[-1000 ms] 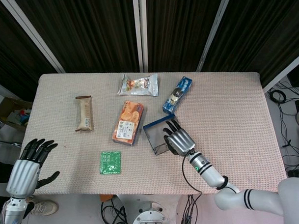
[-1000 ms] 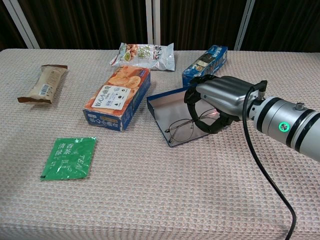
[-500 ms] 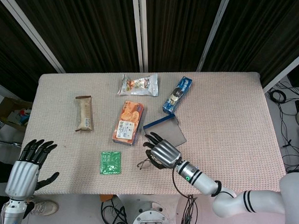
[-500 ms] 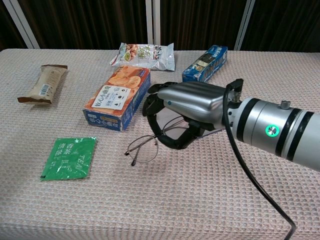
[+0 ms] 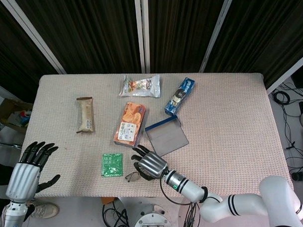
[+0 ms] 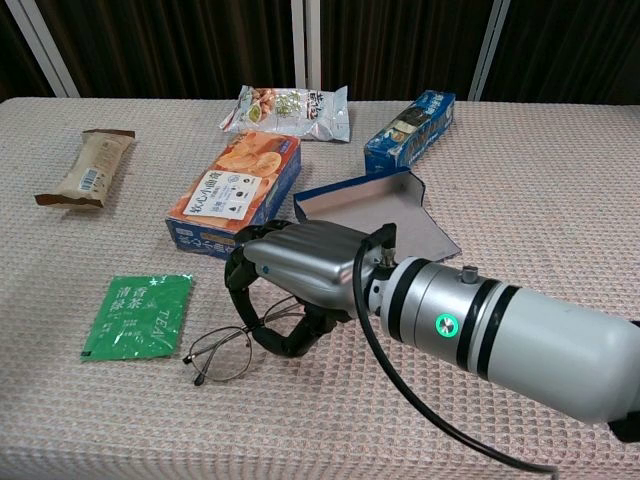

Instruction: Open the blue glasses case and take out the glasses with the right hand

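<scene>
Right hand is gripping the glasses, hovering them clear of the open blue glasses case. Left hand is idling, fingers spread. Next is probably setting them down gently on the tabletop.

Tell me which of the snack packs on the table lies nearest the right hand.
The green tea sachet, flat at the near edge, just left of the right hand and glasses. The orange cracker box sits farther back; the other packs are more distant.

- The right hand holds wire-rimmed glasses low over the counter, beside a green tea packet.
- Behind it, the blue glasses case lies open near an orange snack box.
</scene>
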`<state>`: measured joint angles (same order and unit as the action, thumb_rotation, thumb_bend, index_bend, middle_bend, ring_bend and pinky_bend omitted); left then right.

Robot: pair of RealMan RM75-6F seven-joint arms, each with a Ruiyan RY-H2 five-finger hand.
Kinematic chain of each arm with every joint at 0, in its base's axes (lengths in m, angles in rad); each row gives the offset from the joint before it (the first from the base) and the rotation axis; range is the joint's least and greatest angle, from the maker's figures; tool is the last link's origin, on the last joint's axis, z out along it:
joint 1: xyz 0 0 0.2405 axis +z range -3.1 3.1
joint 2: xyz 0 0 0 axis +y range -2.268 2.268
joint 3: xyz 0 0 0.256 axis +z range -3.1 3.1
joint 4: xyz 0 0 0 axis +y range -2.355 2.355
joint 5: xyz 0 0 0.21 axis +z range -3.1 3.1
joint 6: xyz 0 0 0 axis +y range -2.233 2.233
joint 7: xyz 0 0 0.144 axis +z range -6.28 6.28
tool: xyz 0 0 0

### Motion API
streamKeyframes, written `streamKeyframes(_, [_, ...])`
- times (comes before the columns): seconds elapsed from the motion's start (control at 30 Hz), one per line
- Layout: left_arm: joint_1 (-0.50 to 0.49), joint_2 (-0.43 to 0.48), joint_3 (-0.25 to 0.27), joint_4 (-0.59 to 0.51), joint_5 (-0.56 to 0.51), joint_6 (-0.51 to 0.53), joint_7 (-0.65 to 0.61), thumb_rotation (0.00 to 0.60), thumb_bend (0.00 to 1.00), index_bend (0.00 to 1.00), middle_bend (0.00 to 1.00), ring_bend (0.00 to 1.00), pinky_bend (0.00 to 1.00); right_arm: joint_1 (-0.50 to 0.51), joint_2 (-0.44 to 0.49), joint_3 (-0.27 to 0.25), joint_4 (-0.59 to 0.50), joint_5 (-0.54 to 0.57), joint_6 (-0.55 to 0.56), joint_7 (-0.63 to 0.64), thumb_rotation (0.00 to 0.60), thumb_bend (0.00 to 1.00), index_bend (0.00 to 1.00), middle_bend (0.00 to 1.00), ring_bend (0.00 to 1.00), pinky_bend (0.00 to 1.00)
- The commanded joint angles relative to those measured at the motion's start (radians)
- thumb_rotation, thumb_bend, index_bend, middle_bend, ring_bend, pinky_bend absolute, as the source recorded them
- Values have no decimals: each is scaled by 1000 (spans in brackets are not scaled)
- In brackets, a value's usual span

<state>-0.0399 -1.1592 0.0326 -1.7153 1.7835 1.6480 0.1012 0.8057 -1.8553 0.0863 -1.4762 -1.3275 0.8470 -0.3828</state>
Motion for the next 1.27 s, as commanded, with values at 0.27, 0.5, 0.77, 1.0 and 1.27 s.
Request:
streamKeyframes(0.27, [-3,4,-3,3,-7,-7,-3,600,51,194,192,116,119,-30,113,7,-93,11,103,-149,600,369,83,123,0,0])
streamKeyframes(0.5, [-14,17,-18,12,-33,-21,-17,600,50,194,192,116,119,-169,390,15,-267,32,311,-183,600,395,82,122,0,0])
streamKeyframes(0.77, [-25,46,-46,23,-130,-68,-23,600,51,194,192,116,119,-406,702,-71,-369,-29,540,35,600,440,44,81,0,0])
streamKeyframes(1.0, [4,58,-43,32,-195,-66,-18,600,51,194,192,116,119,-616,794,-174,-303,-134,737,253,600,449,2,53,0,0])
streamKeyframes(1.27, [65,46,-7,41,-208,-27,-27,600,51,194,192,116,119,-715,762,-195,-187,-188,800,364,600,455,0,41,0,0])
